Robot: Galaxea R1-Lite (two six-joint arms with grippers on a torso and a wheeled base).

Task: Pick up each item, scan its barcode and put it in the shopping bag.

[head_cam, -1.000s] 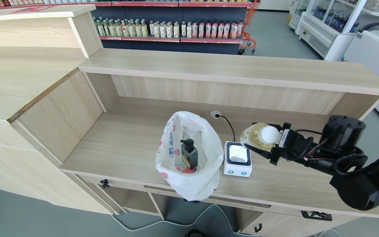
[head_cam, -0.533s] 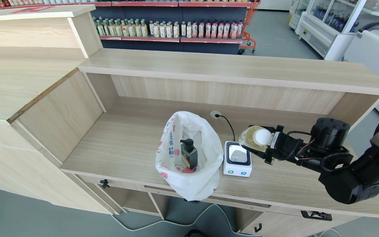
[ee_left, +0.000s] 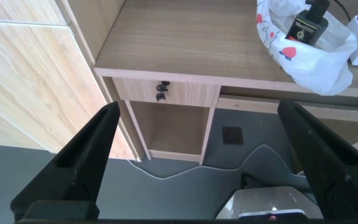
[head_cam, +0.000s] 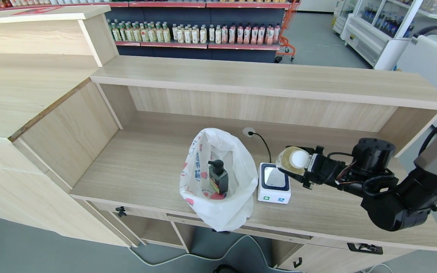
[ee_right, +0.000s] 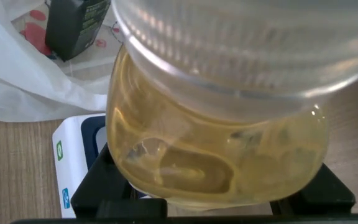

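Bottle of yellow liquid, white-capped, sits clamped in my right gripper, held over the right edge of the white scanner on the counter. Just beside the scanner, the shopping bag holds a dark pump bottle. My left gripper hangs low before the counter, jaws wide apart.

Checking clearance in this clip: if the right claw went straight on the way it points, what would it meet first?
Probably the shopping bag, passing above the scanner, though depth is unclear; the held bottle would touch first.
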